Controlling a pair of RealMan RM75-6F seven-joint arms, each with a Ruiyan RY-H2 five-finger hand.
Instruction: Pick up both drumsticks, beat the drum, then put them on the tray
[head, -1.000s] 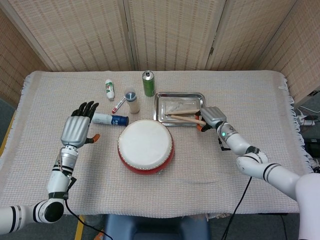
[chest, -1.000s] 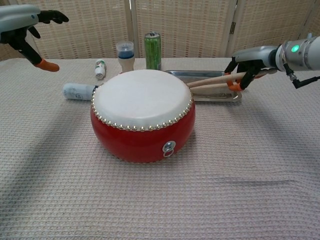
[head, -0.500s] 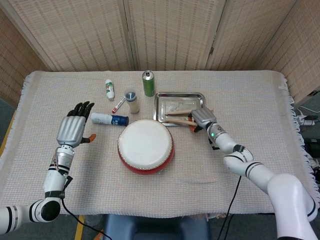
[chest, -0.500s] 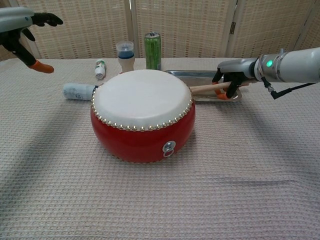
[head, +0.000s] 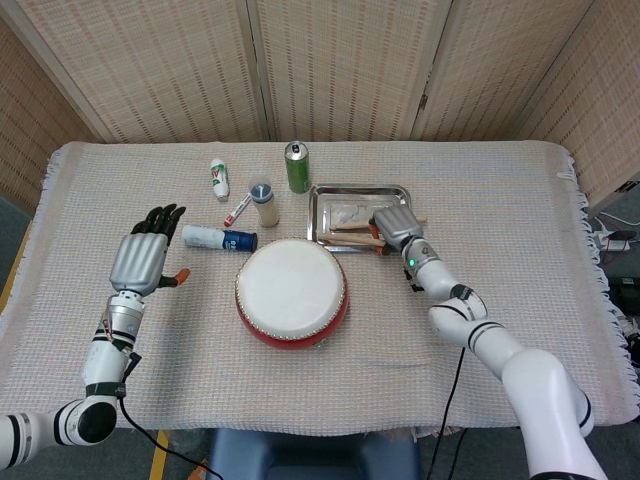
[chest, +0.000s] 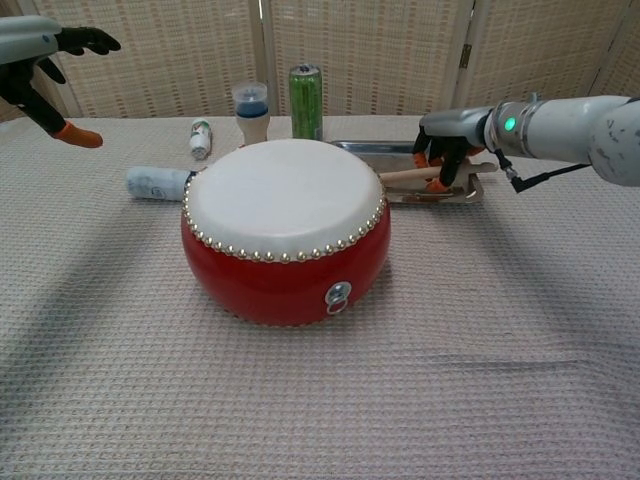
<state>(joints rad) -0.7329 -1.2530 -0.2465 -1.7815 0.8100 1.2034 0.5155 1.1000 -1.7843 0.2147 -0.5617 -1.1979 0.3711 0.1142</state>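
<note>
The red drum (head: 292, 292) (chest: 285, 235) with a white skin stands at the table's middle. Behind it to the right lies the metal tray (head: 332, 195) (chest: 478, 188). Both wooden drumsticks (head: 350, 236) (chest: 402, 176) lie side by side across the tray's front part, tips toward the drum. My right hand (head: 393, 225) (chest: 445, 140) sits low over the tray with its fingers curled around the sticks' handles. My left hand (head: 143, 258) (chest: 40, 45) hovers left of the drum, fingers spread, holding nothing.
A green can (head: 297, 166) (chest: 306, 88), a white bottle with a blue cap (head: 264, 203) (chest: 250, 110), a lying tube (head: 218, 238) (chest: 155, 182), a small white bottle (head: 218, 178) and a red-and-white pen (head: 237, 209) stand behind and left of the drum.
My right hand has carried the two drumsticks leftward and down over the tray, where they now rest. The left hand drifted slightly left and back.
</note>
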